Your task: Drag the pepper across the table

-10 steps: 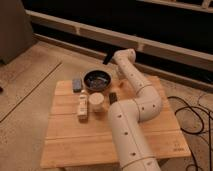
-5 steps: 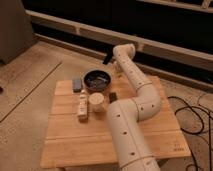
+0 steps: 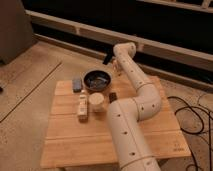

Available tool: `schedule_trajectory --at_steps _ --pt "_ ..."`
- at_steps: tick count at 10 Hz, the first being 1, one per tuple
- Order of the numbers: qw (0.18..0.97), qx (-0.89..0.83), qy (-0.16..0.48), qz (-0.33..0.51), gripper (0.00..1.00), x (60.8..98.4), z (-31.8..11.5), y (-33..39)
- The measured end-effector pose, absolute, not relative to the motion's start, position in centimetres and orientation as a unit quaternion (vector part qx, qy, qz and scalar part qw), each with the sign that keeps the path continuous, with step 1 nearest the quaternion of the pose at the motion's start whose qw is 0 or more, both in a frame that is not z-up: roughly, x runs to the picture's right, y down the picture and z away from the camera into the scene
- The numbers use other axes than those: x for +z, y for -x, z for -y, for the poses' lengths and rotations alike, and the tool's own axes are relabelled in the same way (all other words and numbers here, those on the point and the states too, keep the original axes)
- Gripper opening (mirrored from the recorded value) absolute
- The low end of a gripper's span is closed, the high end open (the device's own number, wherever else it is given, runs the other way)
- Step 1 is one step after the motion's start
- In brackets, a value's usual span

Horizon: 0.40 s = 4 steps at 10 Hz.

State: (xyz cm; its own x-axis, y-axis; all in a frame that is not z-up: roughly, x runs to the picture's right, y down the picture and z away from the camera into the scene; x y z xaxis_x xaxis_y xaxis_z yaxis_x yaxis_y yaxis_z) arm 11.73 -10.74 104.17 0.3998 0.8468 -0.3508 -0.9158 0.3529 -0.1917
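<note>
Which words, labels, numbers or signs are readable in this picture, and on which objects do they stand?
No text can be read.
The pale bottle lying on the table shows some label marking, too blurred to read.
A faint mark at the table's near right corner is also illegible.
The dark bowl, cup and grey block show no writing.
The claw is beyond the table's far edge, above the bowl; unmarked.

A dark bowl [image 3: 97,79], grey block [image 3: 76,84], pale bottle [image 3: 82,106] and cream cup [image 3: 98,103] sit clustered together.

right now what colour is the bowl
Dark, near black bowl, in the camera view; the tool sits just beyond it.
</note>
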Motion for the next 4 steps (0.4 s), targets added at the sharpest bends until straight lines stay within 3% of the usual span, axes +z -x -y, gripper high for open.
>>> schedule_trajectory --at_steps 4 --pt "0.817 0.540 0.181 -0.096 0.03 104.19 10.70 -11.77"
